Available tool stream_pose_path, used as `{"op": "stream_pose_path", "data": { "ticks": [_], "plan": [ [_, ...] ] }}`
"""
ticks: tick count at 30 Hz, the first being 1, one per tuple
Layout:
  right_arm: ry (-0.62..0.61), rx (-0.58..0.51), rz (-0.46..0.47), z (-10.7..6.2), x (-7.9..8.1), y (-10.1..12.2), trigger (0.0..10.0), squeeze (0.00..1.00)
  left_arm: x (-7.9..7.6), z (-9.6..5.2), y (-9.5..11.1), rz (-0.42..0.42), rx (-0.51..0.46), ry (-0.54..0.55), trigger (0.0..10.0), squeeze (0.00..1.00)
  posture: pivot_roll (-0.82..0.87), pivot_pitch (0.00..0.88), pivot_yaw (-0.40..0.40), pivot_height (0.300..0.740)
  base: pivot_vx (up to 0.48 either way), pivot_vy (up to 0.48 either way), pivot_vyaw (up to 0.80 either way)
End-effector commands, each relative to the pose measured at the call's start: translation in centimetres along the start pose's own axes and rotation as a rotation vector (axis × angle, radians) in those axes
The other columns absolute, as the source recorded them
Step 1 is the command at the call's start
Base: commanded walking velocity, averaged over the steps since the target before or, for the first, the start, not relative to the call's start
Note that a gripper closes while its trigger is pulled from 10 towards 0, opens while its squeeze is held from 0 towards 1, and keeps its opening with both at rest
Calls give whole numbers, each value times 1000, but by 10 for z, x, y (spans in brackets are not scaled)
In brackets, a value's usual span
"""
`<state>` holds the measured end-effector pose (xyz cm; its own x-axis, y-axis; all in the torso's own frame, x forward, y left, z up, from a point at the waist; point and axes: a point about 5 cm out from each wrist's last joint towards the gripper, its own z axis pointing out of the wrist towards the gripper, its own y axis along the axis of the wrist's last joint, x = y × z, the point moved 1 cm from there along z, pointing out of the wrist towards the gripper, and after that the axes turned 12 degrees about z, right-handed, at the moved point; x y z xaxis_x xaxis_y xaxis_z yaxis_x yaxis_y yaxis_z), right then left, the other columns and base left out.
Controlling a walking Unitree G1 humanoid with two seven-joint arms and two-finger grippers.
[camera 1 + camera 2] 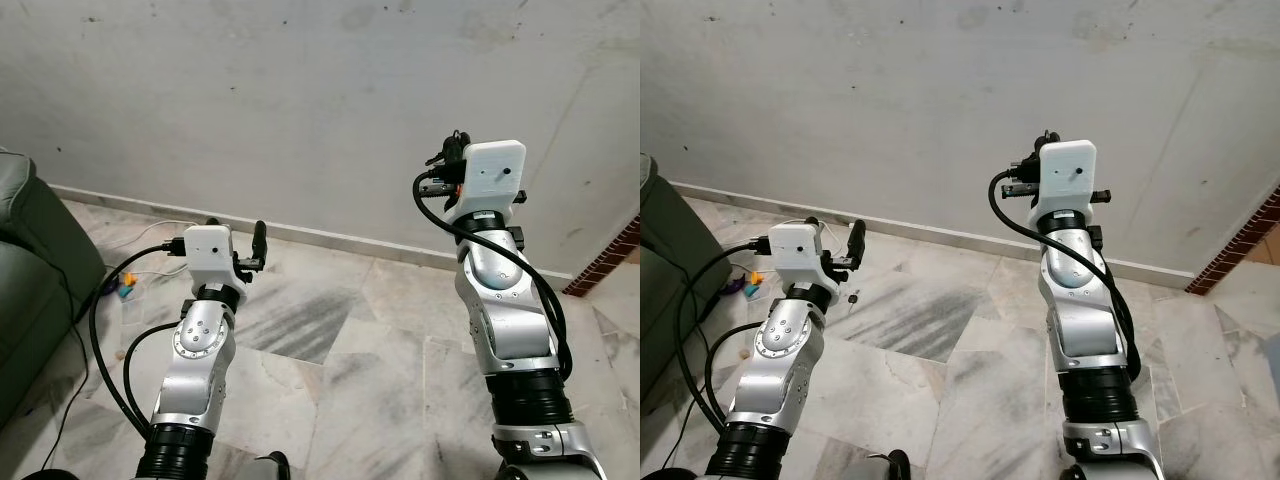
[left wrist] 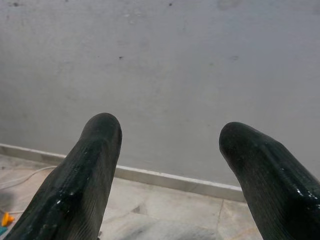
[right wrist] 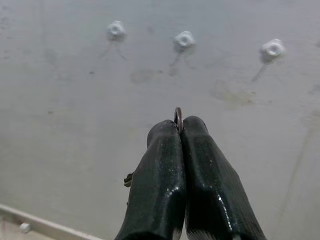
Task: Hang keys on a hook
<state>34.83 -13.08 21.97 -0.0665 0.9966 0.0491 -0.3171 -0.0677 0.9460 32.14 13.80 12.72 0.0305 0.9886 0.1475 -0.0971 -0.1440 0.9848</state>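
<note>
silver arms (image 1: 510,310), white wrist housings (image 1: 495,172), black cables (image 1: 100,340)

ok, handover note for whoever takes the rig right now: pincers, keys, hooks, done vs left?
Right pincer: shut on the key ring, raised toward the grey wall; a bit of key pokes out beside the fingers.
Left pincer: open, holding nothing, held low facing the wall.
Hooks: three white ones on the wall above the right pincer, the middle hook nearly in line with the ring.
Done: keys picked up.
Left: lift the ring over a hook, release.

Three wall hooks (image 3: 184,39), two pincers (image 2: 167,150)
</note>
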Motion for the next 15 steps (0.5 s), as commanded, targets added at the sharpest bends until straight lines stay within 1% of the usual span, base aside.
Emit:
{"op": "stream_pose_path", "data": {
  "ticks": [1,3,4,15],
  "plan": [
    [22,-27,9,0,4,6,10000,0,1,-2,1,-11,-11,-11,10000,0,-17,120,38,740,0,0,0],
    [26,-26,9,0,5,6,10000,0,0,-2,1,-13,-16,-20,10000,0,-18,121,38,740,0,0,0],
    [30,-25,7,-1,5,6,10000,0,-1,-3,1,-17,-19,-28,10000,0,-18,121,38,740,240,0,0],
    [38,-27,1,-1,5,6,10000,0,-3,-3,2,-29,-25,-53,10000,0,-15,117,39,740,346,0,0]
  ]
}}
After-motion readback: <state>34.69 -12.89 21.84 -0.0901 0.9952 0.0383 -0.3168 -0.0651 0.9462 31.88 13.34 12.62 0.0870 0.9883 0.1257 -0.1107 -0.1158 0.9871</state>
